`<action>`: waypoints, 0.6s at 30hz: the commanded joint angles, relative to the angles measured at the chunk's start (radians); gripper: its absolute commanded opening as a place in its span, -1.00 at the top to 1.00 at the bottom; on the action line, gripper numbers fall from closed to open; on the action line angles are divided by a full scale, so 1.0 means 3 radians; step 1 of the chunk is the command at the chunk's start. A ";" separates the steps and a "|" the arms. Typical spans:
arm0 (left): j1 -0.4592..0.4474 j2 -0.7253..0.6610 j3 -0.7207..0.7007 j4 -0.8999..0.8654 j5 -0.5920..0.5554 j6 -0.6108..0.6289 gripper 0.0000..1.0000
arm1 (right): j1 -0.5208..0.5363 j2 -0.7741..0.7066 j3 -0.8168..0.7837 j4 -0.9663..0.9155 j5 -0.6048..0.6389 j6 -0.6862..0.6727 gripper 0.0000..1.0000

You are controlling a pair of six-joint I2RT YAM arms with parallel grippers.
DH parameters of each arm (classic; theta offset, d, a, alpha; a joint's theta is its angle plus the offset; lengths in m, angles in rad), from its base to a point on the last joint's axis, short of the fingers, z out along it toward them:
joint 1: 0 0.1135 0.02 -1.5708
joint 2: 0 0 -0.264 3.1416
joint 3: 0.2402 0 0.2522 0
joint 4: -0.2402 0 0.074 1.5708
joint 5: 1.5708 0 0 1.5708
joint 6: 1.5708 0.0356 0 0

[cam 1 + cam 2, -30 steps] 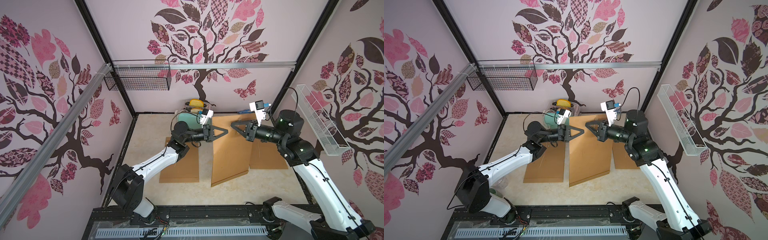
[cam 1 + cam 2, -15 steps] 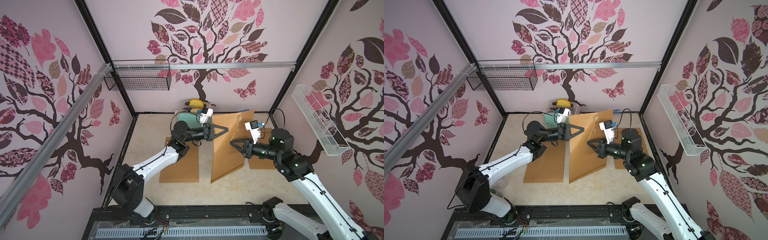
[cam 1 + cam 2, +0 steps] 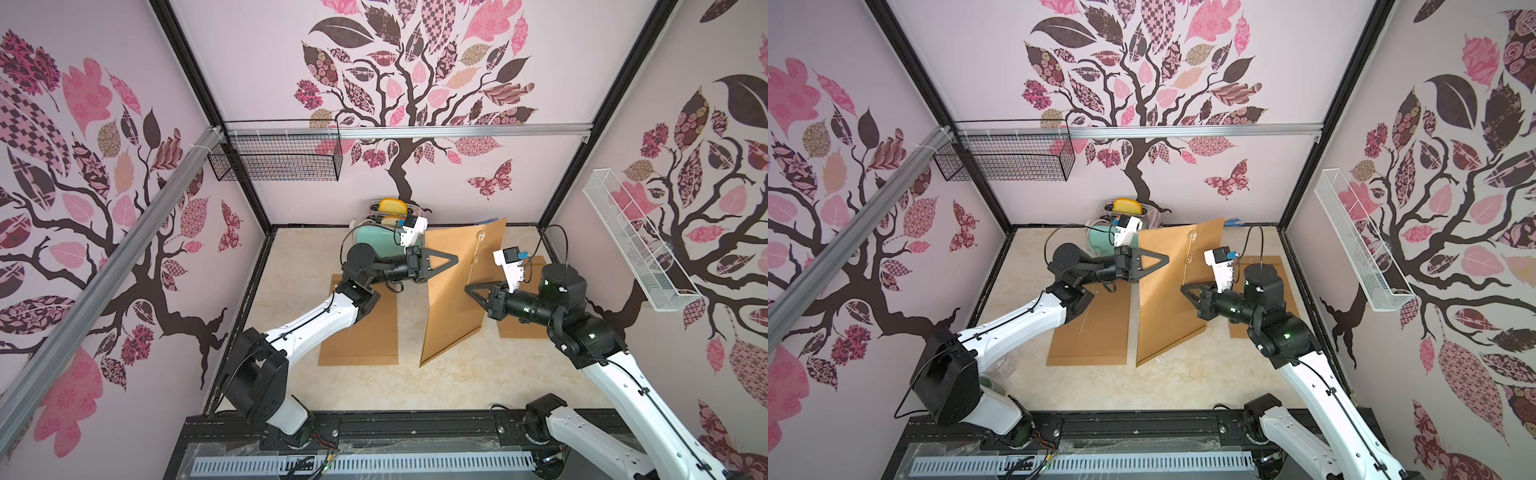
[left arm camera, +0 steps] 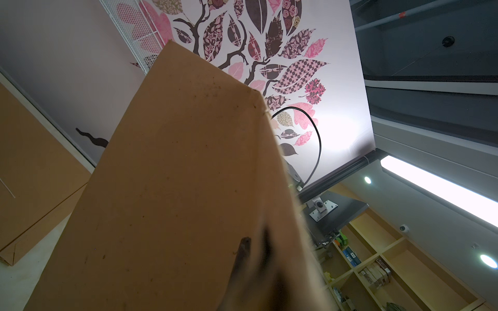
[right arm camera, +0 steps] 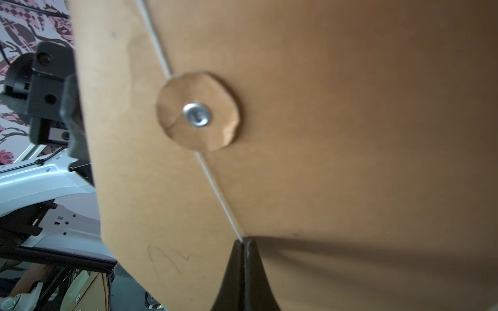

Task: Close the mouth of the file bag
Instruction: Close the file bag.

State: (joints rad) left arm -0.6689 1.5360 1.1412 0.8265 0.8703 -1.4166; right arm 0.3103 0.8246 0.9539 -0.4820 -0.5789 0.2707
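While the left claw (image 3: 455, 259) is clenched on the upper side edge of the kraft file bag (image 3: 453, 316), the bag hangs upright over mid-table with its lower corners clear of the table (image 3: 415, 386). The right claw (image 5: 244, 245) is pinched shut on the white string (image 5: 213, 175), which runs past the riveted paper disc (image 5: 198, 110). Two spare file bags lie flat (one under each arm): left spare (image 3: 361, 345), right spare (image 3: 519, 330). A toaster (image 3: 374, 239) holding bread stands at the back wall.
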 commanded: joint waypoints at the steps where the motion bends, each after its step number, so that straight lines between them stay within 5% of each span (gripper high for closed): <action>1: -0.0018 -0.0037 0.0054 0.0148 -0.0029 0.0023 1.00 | -0.0406 -0.0012 -0.0066 -0.0041 -0.0241 0.0075 1.00; 11: -0.0018 -0.0088 -0.0067 0.0134 -0.0026 0.0058 1.00 | -0.0637 0.0380 0.0788 -0.0591 -0.0199 -0.0276 1.00; 18: -0.0010 -0.0173 -0.0007 -0.0226 -0.0012 0.0341 1.00 | -0.0642 0.0098 0.0549 -0.0496 -0.0180 -0.0400 1.00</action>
State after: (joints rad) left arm -0.6693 1.5257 1.1252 0.7898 0.8684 -1.3766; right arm 0.1226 0.8913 1.1378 -0.6147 -0.6357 0.1879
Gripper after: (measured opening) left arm 0.040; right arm 0.044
